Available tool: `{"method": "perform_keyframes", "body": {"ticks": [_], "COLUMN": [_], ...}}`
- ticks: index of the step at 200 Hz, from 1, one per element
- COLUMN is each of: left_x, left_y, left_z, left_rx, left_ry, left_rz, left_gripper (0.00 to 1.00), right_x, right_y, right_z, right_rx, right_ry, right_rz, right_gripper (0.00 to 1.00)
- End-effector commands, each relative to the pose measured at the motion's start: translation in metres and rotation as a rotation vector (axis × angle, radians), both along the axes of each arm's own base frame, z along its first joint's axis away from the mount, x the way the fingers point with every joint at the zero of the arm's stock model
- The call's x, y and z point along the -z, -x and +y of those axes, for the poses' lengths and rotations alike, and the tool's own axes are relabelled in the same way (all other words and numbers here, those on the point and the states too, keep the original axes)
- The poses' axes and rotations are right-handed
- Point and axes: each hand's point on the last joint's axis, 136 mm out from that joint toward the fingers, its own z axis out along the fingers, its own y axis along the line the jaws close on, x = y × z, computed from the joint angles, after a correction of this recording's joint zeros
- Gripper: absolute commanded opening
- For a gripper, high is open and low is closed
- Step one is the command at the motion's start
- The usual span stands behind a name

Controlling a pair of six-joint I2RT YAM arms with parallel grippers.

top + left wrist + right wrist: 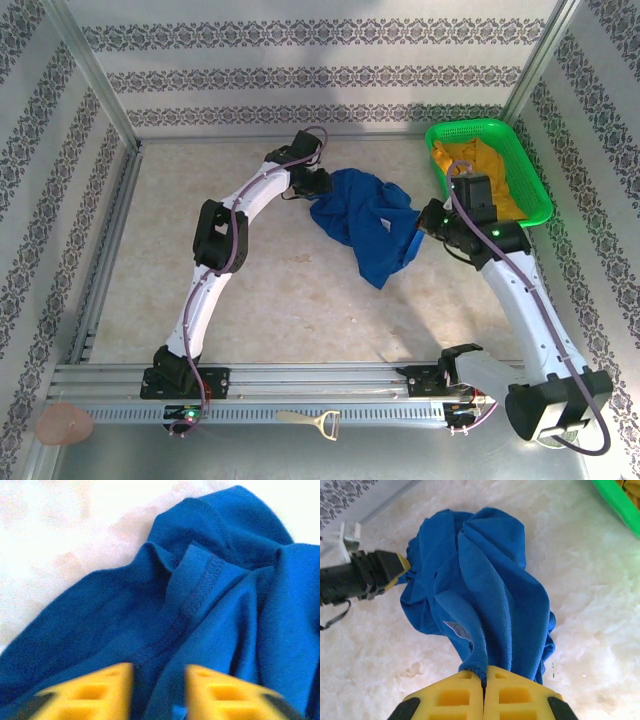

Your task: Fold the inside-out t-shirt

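The inside-out t-shirt (365,225) lies bunched in a royal-blue heap on the pale tabletop, between the two grippers. My left gripper (318,190) is at its left edge. In the left wrist view its yellow fingers (100,692) stand close together with a fold of the t-shirt (210,605) and its seam lying between them, not yet gripped. My right gripper (425,222) is at the heap's right side. There its jaws (483,680) are shut tight on an edge of the t-shirt (485,580), which fans out ahead of them. A small white label shows on the cloth. The left gripper (400,567) touches the heap's far left.
A green basket (540,185) holding a mustard-yellow garment (490,170) stands at the back right, just behind the right arm. Patterned walls close in the table on three sides. A metal rail (300,385) runs along the near edge, with a small tool (312,420) lying on it.
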Motion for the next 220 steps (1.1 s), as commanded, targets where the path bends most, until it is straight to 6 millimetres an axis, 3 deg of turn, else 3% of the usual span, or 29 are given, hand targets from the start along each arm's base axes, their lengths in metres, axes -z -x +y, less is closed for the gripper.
{"method": "perform_keyframes", "body": {"ticks": [1, 22, 46, 69, 95, 106, 129, 155, 191, 220], "left_x": [-0.048, -0.133, -0.241, -0.325, -0.385, -0.402, -0.417, -0.419, -0.426, -0.432], "left_y": [-0.019, -0.04, -0.047, -0.027, 0.008, 0.022, 0.046, 0.06, 0.08, 0.099], "left_z": [0.005, 0.046, 0.119, 0.177, 0.221, 0.234, 0.261, 0.28, 0.272, 0.255], "left_rx": [-0.016, -0.115, -0.285, -0.383, -0.443, -0.467, -0.521, -0.557, -0.505, -0.459], "left_ry": [0.001, 0.021, 0.097, 0.157, 0.175, 0.179, 0.203, 0.24, 0.271, 0.353], "left_rz": [-0.109, -0.26, -0.43, -0.562, -0.675, -0.722, -0.77, -0.771, -0.769, -0.761], "left_gripper": [0.0, 0.0, 0.0, 0.0, 0.0, 0.0, 0.0, 0.0, 0.0, 0.0], "right_x": [-0.036, -0.078, -0.143, -0.195, -0.228, -0.234, -0.234, -0.228, -0.204, -0.171], "right_y": [-0.022, -0.05, -0.079, -0.095, -0.098, -0.098, -0.102, -0.106, -0.102, -0.095], "right_z": [-0.005, -0.006, -0.011, -0.019, -0.036, -0.044, -0.052, -0.047, -0.034, 0.002], "right_rx": [-0.005, -0.009, 0.009, 0.028, 0.073, 0.093, 0.109, 0.092, 0.059, -0.007], "right_ry": [-0.023, -0.086, -0.163, -0.223, -0.238, -0.242, -0.264, -0.287, -0.318, -0.327], "right_rz": [-0.092, -0.18, -0.319, -0.432, -0.513, -0.533, -0.536, -0.523, -0.468, -0.388], "right_gripper": [0.0, 0.0, 0.0, 0.0, 0.0, 0.0, 0.0, 0.0, 0.0, 0.0]}}
